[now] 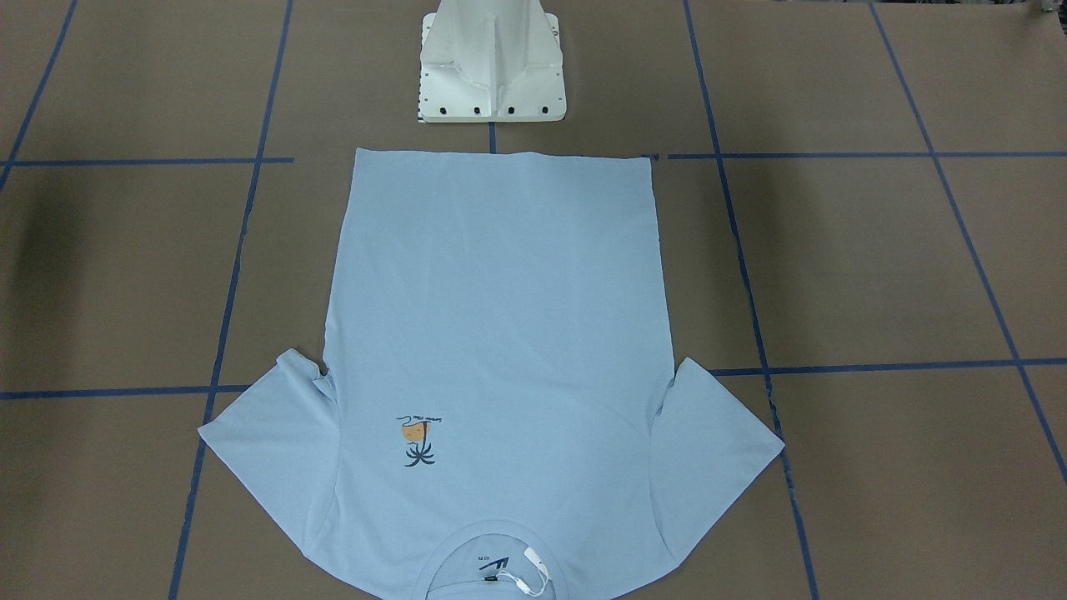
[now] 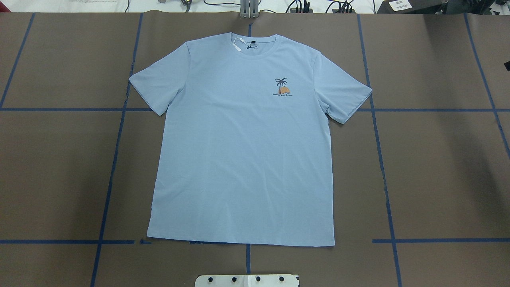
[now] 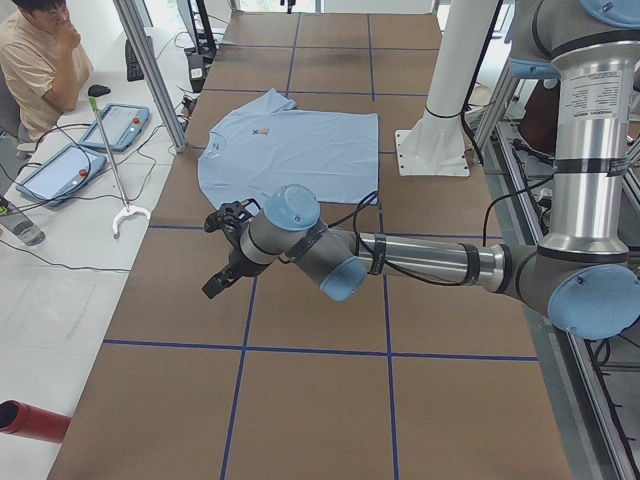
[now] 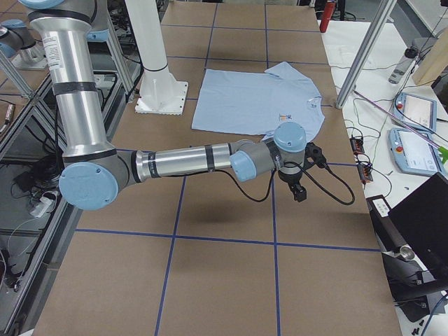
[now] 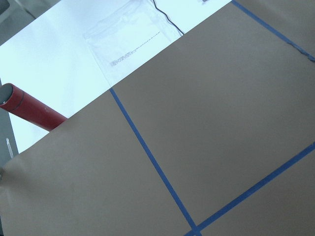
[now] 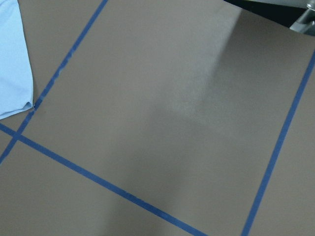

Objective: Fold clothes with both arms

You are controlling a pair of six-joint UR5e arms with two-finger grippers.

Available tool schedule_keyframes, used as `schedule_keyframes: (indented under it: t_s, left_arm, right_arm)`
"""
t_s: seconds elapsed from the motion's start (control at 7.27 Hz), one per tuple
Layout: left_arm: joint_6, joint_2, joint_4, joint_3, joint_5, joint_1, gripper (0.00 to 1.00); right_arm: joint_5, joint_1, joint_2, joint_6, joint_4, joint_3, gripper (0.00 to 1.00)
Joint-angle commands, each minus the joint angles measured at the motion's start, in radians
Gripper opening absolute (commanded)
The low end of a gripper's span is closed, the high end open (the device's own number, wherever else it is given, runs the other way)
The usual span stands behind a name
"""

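The light blue T-shirt [image 2: 243,151] lies flat and face up in the middle of the table, collar and white tag [image 2: 238,44] at the far edge from the robot, hem [image 1: 500,155] towards the base. Both sleeves are spread out. The palm print [image 1: 417,442] shows on the chest. My left gripper [image 3: 215,258] hovers over bare brown table off the shirt's left sleeve side; it is open. My right gripper [image 4: 309,175] hovers beyond the other sleeve; it is likewise open. A sleeve edge [image 6: 12,64] shows in the right wrist view.
The white pedestal base [image 1: 492,67] stands just behind the hem. Blue tape lines [image 2: 111,171] grid the brown table. A red cylinder [image 5: 29,105] lies off the table's left end. A person [image 3: 35,50], tablets [image 3: 60,170] and metal poles [image 3: 150,70] are along the far side.
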Motion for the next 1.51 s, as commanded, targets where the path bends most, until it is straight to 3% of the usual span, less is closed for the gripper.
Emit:
schedule_keyframes:
  t_s: [0.0, 0.27, 0.55, 0.69, 0.82, 1.37]
  left_arm:
    - [0.001, 0.0, -0.007, 0.002, -0.016, 0.0, 1.0]
    - [0.002, 0.0, -0.01, 0.002, -0.031, 0.0, 1.0]
    - [0.002, 0.0, -0.01, 0.002, -0.033, 0.0, 1.0]
    - [0.002, 0.002, -0.01, 0.002, -0.033, 0.0, 1.0]
    - [0.002, 0.002, -0.01, 0.003, -0.048, 0.0, 1.0]
    - [0.002, 0.002, -0.01, 0.002, -0.054, 0.0, 1.0]
  right_arm:
    - [-0.107, -0.169, 0.083, 0.414, 0.09, -0.002, 1.0]
    - [-0.345, -0.382, 0.119, 0.763, 0.307, -0.018, 0.98]
    - [-0.462, -0.484, 0.168, 0.884, 0.322, -0.052, 0.78]
    - [-0.467, -0.501, 0.171, 0.884, 0.322, -0.081, 0.65]
    - [-0.483, -0.515, 0.171, 0.884, 0.328, -0.099, 0.59]
    - [-0.535, -0.559, 0.176, 0.881, 0.329, -0.153, 0.54]
